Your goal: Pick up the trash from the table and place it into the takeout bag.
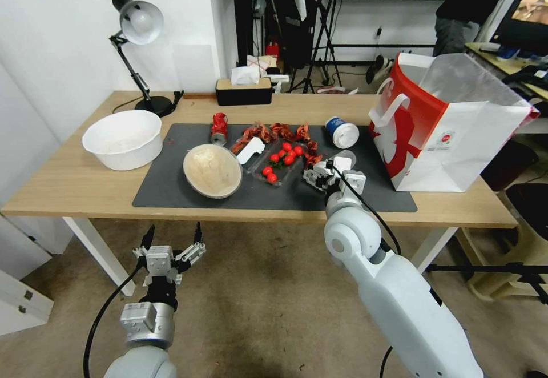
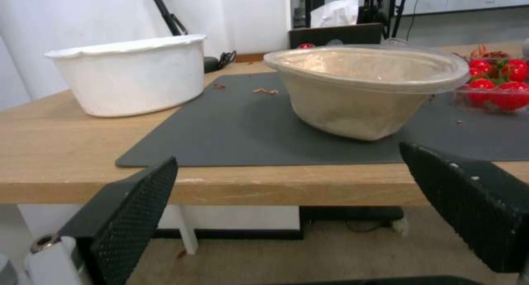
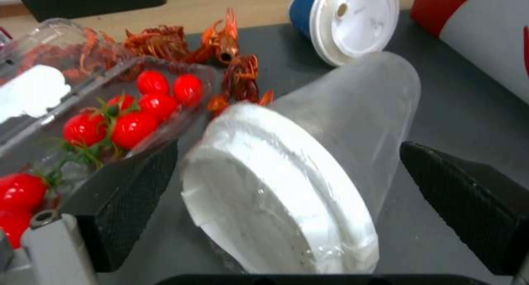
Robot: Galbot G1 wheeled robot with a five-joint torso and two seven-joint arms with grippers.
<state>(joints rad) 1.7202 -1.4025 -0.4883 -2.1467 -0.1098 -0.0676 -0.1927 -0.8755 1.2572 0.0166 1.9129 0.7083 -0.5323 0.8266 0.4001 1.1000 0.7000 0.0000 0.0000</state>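
Note:
A clear plastic cup (image 1: 344, 160) (image 3: 330, 152) with a white lid lies on its side on the table's (image 1: 68, 184) dark mat. My right gripper (image 1: 328, 173) (image 3: 297, 202) is open, one finger on each side of the cup. Just beyond it lies the blue cup (image 1: 341, 132) (image 3: 347, 22), and right of that stands the takeout bag (image 1: 451, 121) (image 3: 485, 41), its mouth open. The beige bowl (image 1: 212, 171) (image 2: 366, 90) sits tilted near the mat's front. Behind it lies the red drink can (image 1: 218, 128). My left gripper (image 1: 174, 241) (image 2: 292, 202) is held open in front of the table's front edge.
A large white bowl (image 1: 123, 138) (image 2: 129, 80) stands at the left. The clear tray of cherry tomatoes (image 1: 281, 161) (image 3: 110, 119) lies beside the right gripper, with red crayfish shells (image 1: 274, 132) behind it. A desk lamp (image 1: 137, 24) and a tissue box (image 1: 244, 89) stand at the back.

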